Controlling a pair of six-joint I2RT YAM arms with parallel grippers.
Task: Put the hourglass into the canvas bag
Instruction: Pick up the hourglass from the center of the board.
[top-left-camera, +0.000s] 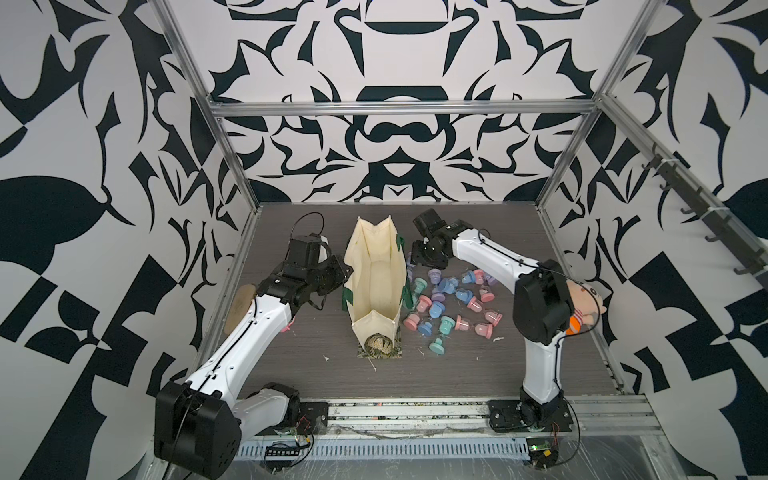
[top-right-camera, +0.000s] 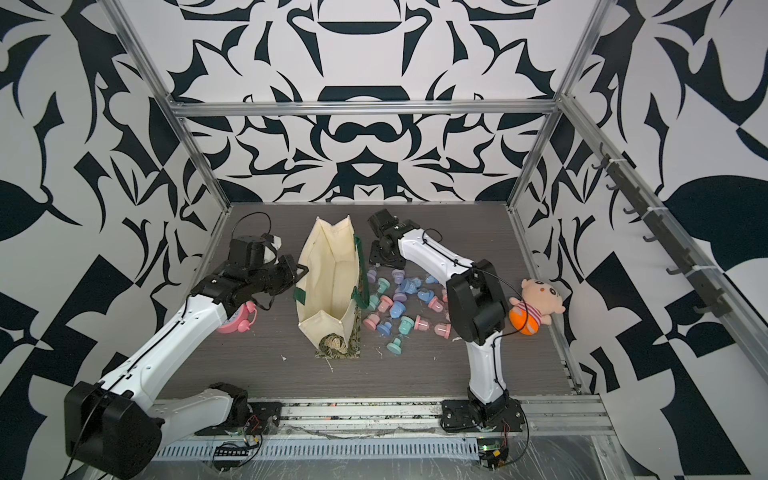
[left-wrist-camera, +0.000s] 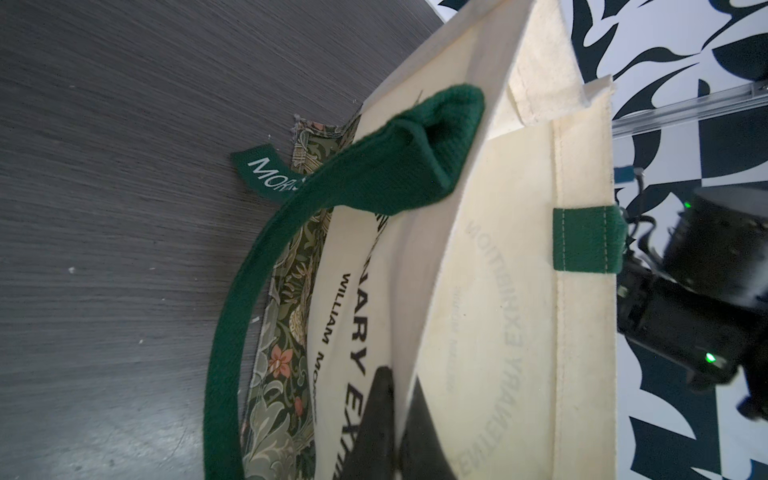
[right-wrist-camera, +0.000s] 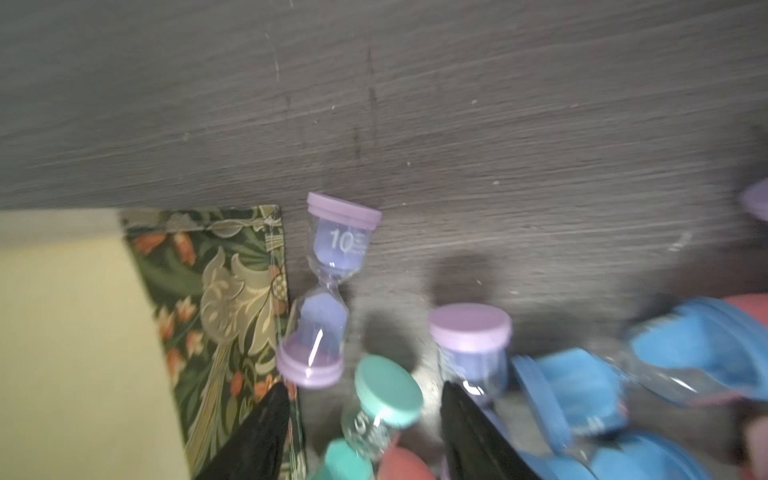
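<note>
Pinching the bag (top-left-camera: 356, 259) wall tight with the left gripper (left-wrist-camera: 397, 386), to hold the mouth open. Hanging low with the right gripper (right-wrist-camera: 365, 390), jaws apart around a teal hourglass (right-wrist-camera: 386, 397) in the pile (top-left-camera: 453, 303) on the table (top-left-camera: 457, 374), just beside the bag. Probably not gripping yet. Could slip off the round cap or nip a neighbour too: too crowded. Blurry up close; from above, no seeing those jaws under the wrist.

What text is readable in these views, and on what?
"MOR", rest hidden by the strap: green tag on the canvas bag.
"WILLIAM MO", cut off: bag's outer face.
"ARY EX", partial: larger print, same face.
Mirrored print through the bag's inner wall: "ENTENARY EXHIBITION"; smaller line too faint to read.
"10": purple hourglass; smaller print beside it blurred.
Teal hourglass: "5".
</note>
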